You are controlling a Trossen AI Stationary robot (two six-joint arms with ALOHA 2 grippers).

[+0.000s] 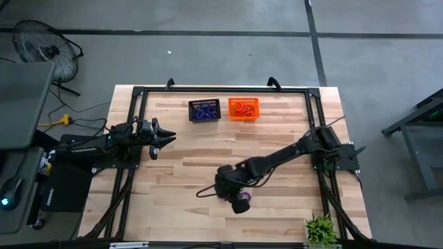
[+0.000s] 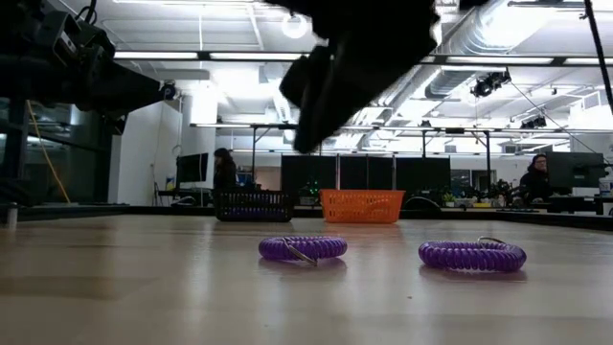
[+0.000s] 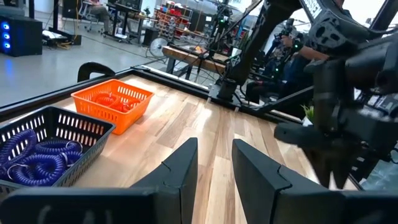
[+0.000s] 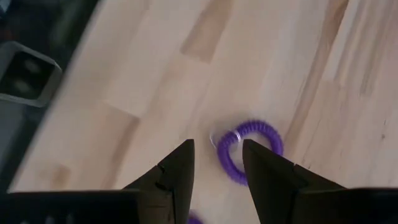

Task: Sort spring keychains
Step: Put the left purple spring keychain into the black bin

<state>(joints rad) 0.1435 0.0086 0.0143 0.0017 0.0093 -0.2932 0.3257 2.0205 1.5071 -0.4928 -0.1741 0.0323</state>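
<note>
Hovering over the near part of the table (image 1: 180, 173), the right hand (image 4: 216, 163) is holding its fingers apart and empty, with 1 purple spring keychain (image 4: 249, 149) lying flat on the wood just ahead of the fingertips and slightly to one side. In the low view, 2 purple keychains (image 2: 303, 248) are lying loose on the table, and the second one (image 2: 472, 255) is well apart from it. The left hand (image 3: 214, 163), fingers apart and empty, is waiting far off at the table's left edge, so the right arm is much the nearer, and the black basket (image 1: 204, 110) holding blue coils is sitting beside the orange basket (image 1: 243, 108) at the far edge.
</note>
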